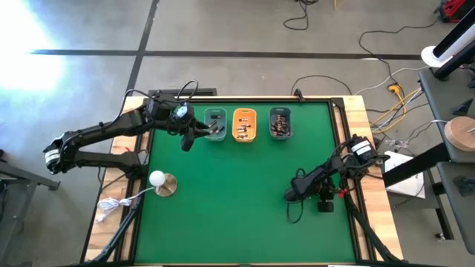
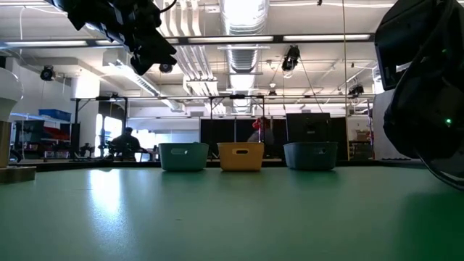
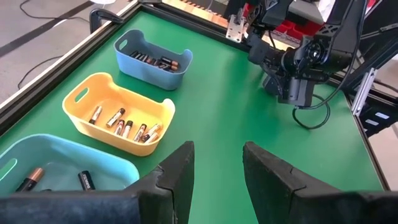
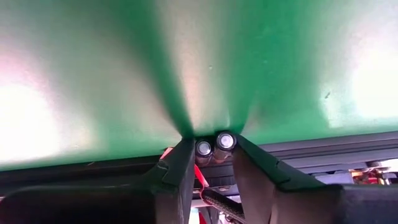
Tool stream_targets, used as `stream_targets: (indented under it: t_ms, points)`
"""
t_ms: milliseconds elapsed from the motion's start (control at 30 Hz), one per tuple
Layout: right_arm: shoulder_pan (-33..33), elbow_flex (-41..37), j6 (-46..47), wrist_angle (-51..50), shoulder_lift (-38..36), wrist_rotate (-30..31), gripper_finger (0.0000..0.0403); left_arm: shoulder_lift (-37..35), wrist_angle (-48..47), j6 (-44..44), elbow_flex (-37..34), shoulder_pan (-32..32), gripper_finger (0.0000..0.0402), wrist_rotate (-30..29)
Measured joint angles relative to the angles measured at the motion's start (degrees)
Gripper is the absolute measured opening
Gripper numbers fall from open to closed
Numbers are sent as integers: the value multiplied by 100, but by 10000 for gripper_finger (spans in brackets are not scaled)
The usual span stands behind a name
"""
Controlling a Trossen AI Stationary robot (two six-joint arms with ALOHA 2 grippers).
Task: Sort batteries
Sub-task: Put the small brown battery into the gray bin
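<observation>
Three trays [image 1: 244,124] of batteries [image 3: 124,124] lined the desk's [image 1: 237,193] upper centre, the left gripper [image 3: 214,168] hung released beside them, and at lower right the right gripper [image 4: 210,149] pinched two batteries [image 4: 214,146].

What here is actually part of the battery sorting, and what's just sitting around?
Part of the job:
- teal tray, orange tray, blue tray, each holding batteries
- right gripper, closing on two cells low at the table's right side
- left gripper, open above the teal tray

Just lying about:
- white ball on a round base
</observation>
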Motion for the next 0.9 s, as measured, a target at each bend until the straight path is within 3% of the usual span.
stream_targets:
  t_ms: [333, 667, 900]
  points:
    - [13, 312, 95, -182, 12, 61, 79, -63, -136, 188, 62, 34, 117, 0]
    - [-27, 963, 67, -327, 23, 174, 76, -87, -1392, 1234, 1301, 74, 117, -443]
    - [-504, 1838, 32, -351, 19, 502, 72, -98, -1654, 1544, 1832, 74, 117, -272]
